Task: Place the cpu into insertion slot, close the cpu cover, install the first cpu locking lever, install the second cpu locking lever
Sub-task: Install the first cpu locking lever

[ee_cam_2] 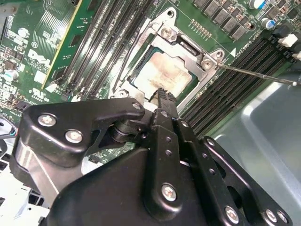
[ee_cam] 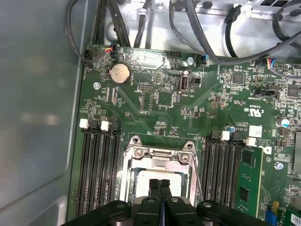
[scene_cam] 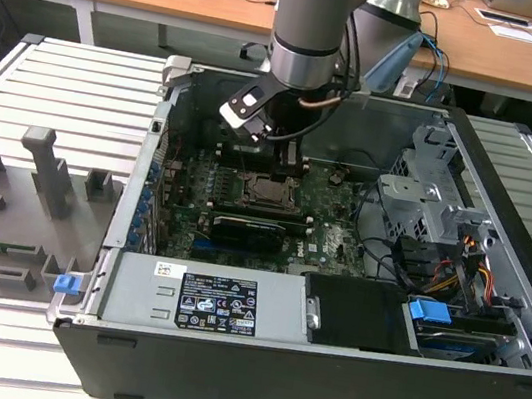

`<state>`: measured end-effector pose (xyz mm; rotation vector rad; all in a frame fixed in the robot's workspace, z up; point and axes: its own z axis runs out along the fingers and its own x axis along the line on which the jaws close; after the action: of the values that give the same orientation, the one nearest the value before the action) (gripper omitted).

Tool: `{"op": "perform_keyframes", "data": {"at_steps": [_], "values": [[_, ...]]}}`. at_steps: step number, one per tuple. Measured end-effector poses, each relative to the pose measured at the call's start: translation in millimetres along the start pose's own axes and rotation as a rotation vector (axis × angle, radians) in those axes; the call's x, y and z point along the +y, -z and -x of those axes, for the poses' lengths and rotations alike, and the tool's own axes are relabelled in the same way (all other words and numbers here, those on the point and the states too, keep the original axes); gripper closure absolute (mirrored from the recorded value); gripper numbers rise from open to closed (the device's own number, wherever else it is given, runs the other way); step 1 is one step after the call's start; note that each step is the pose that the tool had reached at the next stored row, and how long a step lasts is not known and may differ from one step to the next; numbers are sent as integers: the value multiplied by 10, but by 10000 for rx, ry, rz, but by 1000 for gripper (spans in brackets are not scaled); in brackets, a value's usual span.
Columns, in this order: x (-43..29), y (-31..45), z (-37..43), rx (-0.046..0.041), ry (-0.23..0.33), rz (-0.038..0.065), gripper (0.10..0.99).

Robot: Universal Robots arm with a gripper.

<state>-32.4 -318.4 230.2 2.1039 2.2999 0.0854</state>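
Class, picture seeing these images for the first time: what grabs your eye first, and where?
In the exterior view, the robot arm reaching into the open computer case stands out. In both wrist views its black gripper, shut, is poised over the silver cpu, framed by the cpu cover on the green motherboard.

You have 1 arm (scene_cam: pixel 312 25) with 1 gripper (ee_cam: pixel 159 184), which shows 2 fingertips (ee_cam: pixel 153 186), at 1 open computer case (scene_cam: pixel 268 377). On the 1 green motherboard (ee_cam: pixel 160 117) you can count 1 cpu (ee_cam_2: pixel 162 75), 1 cpu cover (ee_cam: pixel 160 156), 2 thin locking levers (ee_cam_2: pixel 254 74) and 1 round coin battery (ee_cam: pixel 119 74).
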Motion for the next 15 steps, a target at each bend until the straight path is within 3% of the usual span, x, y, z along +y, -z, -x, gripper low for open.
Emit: {"op": "perform_keyframes", "data": {"at_steps": [10, 15], "values": [[6, 112, -2, 0, 0, 0, 980], [15, 264, -5, -7, 0, 0, 980]]}}
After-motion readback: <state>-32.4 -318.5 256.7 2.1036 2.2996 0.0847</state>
